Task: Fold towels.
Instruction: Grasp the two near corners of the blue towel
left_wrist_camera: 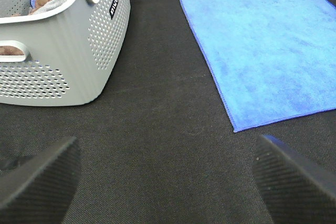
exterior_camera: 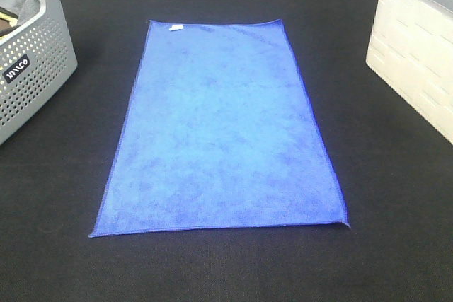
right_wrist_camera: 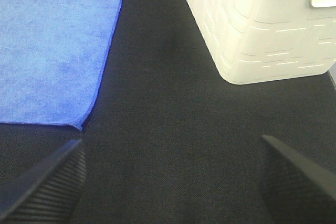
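A blue towel point(exterior_camera: 223, 129) lies flat and spread out on the black table, its short edges near and far, with a small white tag point(exterior_camera: 175, 29) at its far left corner. It also shows in the left wrist view point(left_wrist_camera: 268, 40) and in the right wrist view point(right_wrist_camera: 52, 45). Neither arm shows in the exterior high view. My left gripper point(left_wrist_camera: 165, 182) is open and empty, over bare table off the towel's near left corner point(left_wrist_camera: 234, 129). My right gripper point(right_wrist_camera: 170, 182) is open and empty, over bare table off the towel's near right corner point(right_wrist_camera: 79, 127).
A grey perforated basket point(exterior_camera: 32, 68) holding cloths stands at the left edge; it also shows in the left wrist view point(left_wrist_camera: 68, 51). A cream basket point(exterior_camera: 417, 54) stands at the right edge, also in the right wrist view point(right_wrist_camera: 257, 30). Black cloth point(exterior_camera: 226, 266) covers the table.
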Tool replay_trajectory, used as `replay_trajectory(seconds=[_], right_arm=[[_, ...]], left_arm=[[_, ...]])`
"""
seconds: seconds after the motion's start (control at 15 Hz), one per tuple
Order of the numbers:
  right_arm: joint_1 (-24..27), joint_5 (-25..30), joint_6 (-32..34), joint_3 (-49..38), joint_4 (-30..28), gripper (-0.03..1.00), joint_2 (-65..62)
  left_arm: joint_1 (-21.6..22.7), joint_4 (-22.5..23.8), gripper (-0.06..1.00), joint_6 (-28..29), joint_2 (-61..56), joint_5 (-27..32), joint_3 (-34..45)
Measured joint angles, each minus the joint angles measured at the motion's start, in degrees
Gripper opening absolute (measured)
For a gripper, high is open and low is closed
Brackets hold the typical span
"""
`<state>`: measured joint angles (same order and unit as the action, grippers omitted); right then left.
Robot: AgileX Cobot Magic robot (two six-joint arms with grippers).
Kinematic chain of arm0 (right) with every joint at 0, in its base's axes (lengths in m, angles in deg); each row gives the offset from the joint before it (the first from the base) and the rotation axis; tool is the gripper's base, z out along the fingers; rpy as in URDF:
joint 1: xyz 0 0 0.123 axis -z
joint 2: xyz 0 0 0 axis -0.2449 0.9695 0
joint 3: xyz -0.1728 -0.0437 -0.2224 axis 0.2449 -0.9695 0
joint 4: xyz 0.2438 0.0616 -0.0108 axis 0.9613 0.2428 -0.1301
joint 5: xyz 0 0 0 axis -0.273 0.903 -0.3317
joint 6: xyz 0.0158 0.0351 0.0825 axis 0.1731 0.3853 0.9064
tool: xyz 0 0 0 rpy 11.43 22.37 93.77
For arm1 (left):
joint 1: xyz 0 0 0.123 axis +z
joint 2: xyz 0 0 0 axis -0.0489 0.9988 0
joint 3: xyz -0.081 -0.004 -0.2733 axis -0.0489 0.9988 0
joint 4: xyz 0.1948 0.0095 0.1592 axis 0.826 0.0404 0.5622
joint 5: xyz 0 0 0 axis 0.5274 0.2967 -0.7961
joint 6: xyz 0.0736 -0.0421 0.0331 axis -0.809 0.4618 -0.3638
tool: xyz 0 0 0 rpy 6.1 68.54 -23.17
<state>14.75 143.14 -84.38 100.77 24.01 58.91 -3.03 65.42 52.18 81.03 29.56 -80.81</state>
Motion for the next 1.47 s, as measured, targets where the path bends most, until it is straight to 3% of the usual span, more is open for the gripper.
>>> replay_trajectory(seconds=[0.47, 0.67, 0.73, 1.0, 1.27, 1.47], right_arm=[[0.0, 0.0, 0.0, 0.0, 0.0, 0.82, 0.0], [0.0, -0.86, 0.0, 0.11, 0.0, 0.82, 0.17], [0.0, -2.41, 0.57, 0.63, 0.23, 0.82, 1.78], [0.0, -4.13, 4.53, 2.52, 2.58, 0.82, 13.41], [0.0, -4.3, 4.64, 4.76, 8.42, 0.82, 25.44], [0.0, -4.76, 4.64, 5.79, 13.01, 0.82, 38.62]], left_arm=[[0.0, 0.0, 0.85, 0.06, 0.0, 0.0, 0.0], [0.0, -0.11, 0.85, 6.76, 0.0, -2.46, -0.29], [0.0, -1.15, 0.85, 10.43, 0.17, -7.45, -0.29], [0.0, -10.54, 0.85, 13.18, 7.62, -23.84, 4.24], [0.0, -17.07, 0.85, 13.41, 17.76, -25.95, 4.87], [0.0, -26.53, 0.85, 5.61, 32.31, -25.9, 4.87]])
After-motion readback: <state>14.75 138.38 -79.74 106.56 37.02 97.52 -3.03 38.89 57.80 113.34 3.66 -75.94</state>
